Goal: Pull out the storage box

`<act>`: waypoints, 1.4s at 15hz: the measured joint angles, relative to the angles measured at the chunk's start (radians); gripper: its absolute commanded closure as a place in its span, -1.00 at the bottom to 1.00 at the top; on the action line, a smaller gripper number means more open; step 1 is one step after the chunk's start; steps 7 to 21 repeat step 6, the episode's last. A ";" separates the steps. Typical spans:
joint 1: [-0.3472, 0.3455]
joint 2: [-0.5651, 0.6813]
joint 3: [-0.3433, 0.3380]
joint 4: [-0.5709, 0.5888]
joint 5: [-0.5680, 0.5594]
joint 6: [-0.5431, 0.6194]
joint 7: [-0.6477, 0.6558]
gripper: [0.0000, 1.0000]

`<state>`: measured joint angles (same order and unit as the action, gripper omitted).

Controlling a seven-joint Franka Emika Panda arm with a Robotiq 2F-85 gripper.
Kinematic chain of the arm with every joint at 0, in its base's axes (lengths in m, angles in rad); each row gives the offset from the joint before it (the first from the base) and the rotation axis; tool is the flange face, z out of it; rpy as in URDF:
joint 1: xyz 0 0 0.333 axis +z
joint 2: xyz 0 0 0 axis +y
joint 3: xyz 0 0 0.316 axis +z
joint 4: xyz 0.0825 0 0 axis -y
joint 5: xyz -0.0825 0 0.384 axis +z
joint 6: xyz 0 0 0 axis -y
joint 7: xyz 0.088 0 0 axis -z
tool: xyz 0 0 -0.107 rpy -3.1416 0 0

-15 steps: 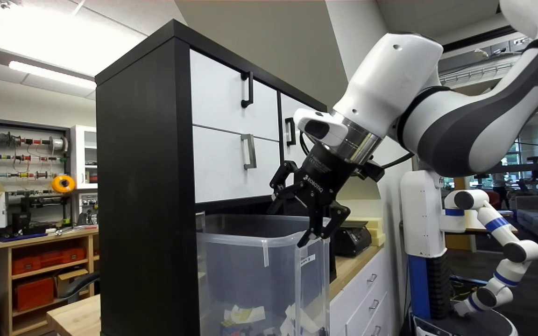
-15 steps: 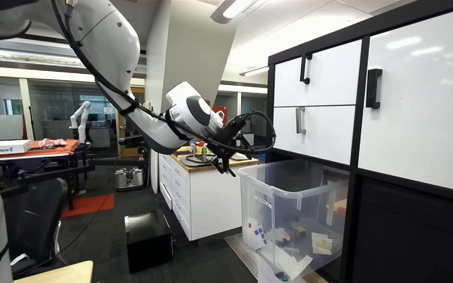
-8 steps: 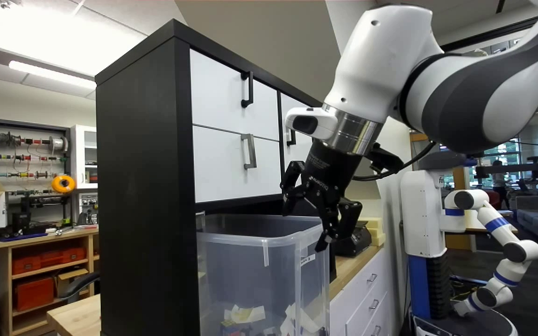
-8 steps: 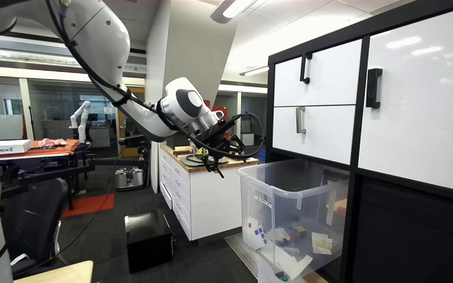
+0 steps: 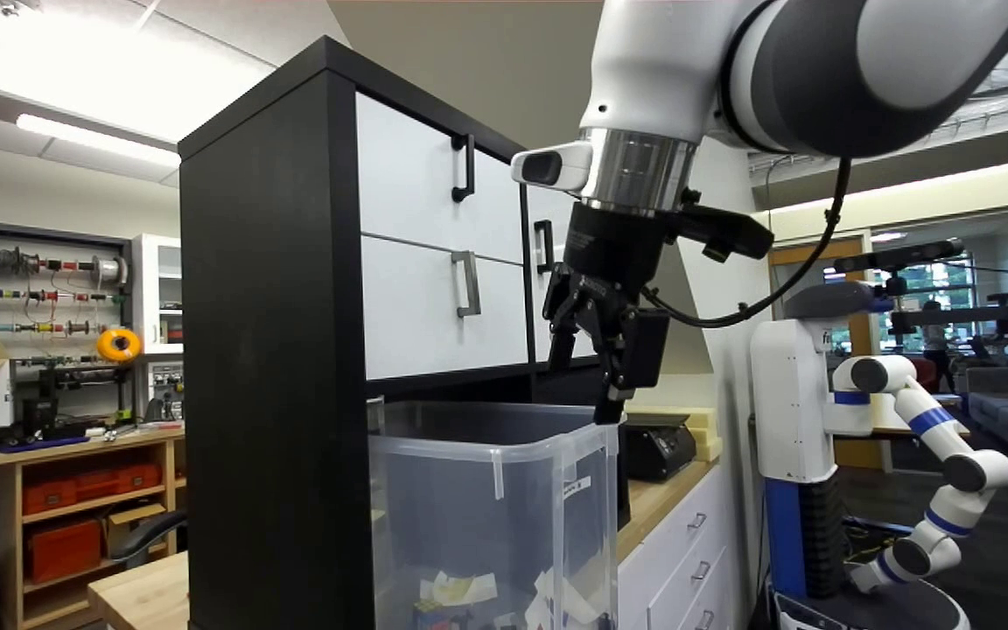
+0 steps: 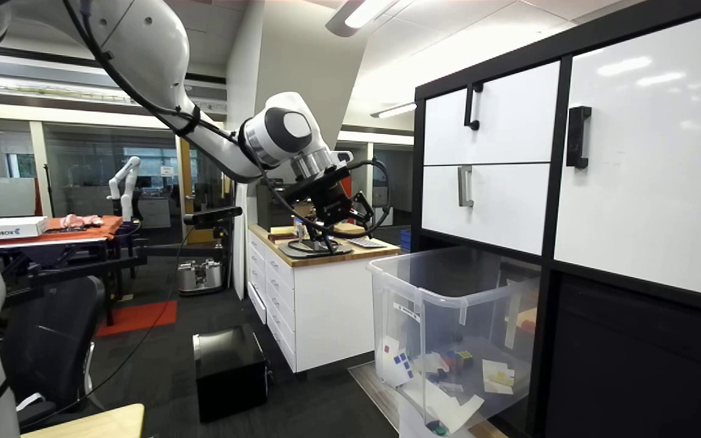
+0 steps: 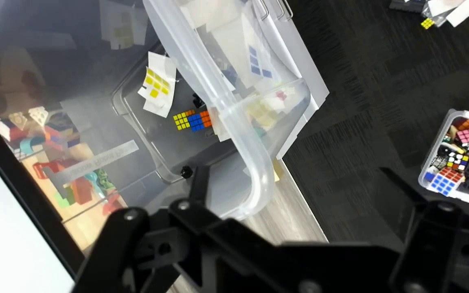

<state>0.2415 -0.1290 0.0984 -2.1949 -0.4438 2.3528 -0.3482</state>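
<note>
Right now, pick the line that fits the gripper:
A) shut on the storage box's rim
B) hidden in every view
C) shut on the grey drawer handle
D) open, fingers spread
D, since the wrist view shows the gripper with its fingers wide apart, carpet and a corner of the storage box visible between them.

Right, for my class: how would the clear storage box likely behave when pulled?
The storage box is likely fairly stiff, given its thick rim. It's probably light for its size, since papers and small items show near its bottom. Being smooth-looking plastic, it may slip in the gripper.
</note>
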 measured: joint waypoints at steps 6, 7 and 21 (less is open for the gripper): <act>-0.031 0.005 0.007 0.066 0.031 -0.104 0.138 -1.00; -0.031 0.005 0.007 0.066 0.031 -0.104 0.138 -1.00; -0.031 0.005 0.007 0.066 0.031 -0.104 0.138 -1.00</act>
